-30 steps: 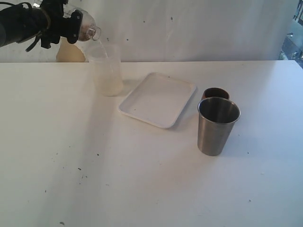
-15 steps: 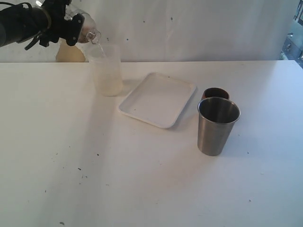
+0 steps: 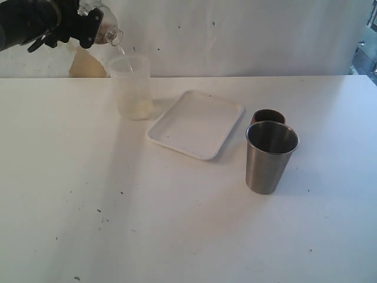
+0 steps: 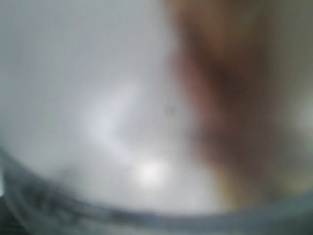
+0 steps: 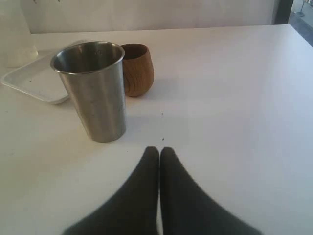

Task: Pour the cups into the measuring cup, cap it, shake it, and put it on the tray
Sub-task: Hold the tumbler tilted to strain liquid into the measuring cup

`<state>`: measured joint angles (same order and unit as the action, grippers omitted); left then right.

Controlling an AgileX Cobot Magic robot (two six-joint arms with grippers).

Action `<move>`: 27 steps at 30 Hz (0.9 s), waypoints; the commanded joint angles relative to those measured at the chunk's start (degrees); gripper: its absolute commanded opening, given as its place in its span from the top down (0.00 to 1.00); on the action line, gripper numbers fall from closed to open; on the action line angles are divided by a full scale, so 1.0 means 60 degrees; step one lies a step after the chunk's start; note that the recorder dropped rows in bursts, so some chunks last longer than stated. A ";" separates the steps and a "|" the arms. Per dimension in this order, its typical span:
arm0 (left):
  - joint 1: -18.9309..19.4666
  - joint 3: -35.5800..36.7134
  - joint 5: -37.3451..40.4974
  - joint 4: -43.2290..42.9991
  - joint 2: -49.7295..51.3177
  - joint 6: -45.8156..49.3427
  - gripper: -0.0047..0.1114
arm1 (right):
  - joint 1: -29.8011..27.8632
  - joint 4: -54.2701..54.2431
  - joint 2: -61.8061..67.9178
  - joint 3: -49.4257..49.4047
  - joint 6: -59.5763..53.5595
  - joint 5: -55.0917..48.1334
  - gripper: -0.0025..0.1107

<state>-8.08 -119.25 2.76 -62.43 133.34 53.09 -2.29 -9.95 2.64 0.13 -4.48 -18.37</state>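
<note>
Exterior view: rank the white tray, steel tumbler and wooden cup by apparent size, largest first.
1. white tray
2. steel tumbler
3. wooden cup, mostly hidden behind the tumbler, so less certain

Lab-like, bare white table (image 3: 177, 236), plain wall (image 3: 247, 35)

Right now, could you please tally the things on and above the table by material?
Steel tumbler: 1
Wooden cup: 1
Frosted plastic cup: 1
Clear vessel, held tilted above it: 1
White tray: 1
Total: 5
</note>
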 commanded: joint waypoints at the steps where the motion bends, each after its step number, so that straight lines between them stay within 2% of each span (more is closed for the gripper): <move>1: -0.0014 -0.0144 -0.0092 -0.0516 -0.0128 -0.0050 0.96 | 0.0008 0.0052 -0.0060 -0.0021 0.0033 0.0097 0.98; 18: -0.0014 -0.0144 -0.0313 -0.0786 -0.0106 -0.0050 0.96 | 0.0008 0.0052 -0.0060 -0.0021 0.0033 0.0097 0.98; 27: -0.0014 -0.0651 -0.0132 -0.0686 -0.0001 -0.0098 0.96 | 0.0008 0.0052 -0.0060 -0.0021 0.0033 0.0097 0.98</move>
<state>-8.08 -121.80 2.23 -66.81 133.83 53.30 -2.29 -9.95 2.64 0.13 -4.48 -18.37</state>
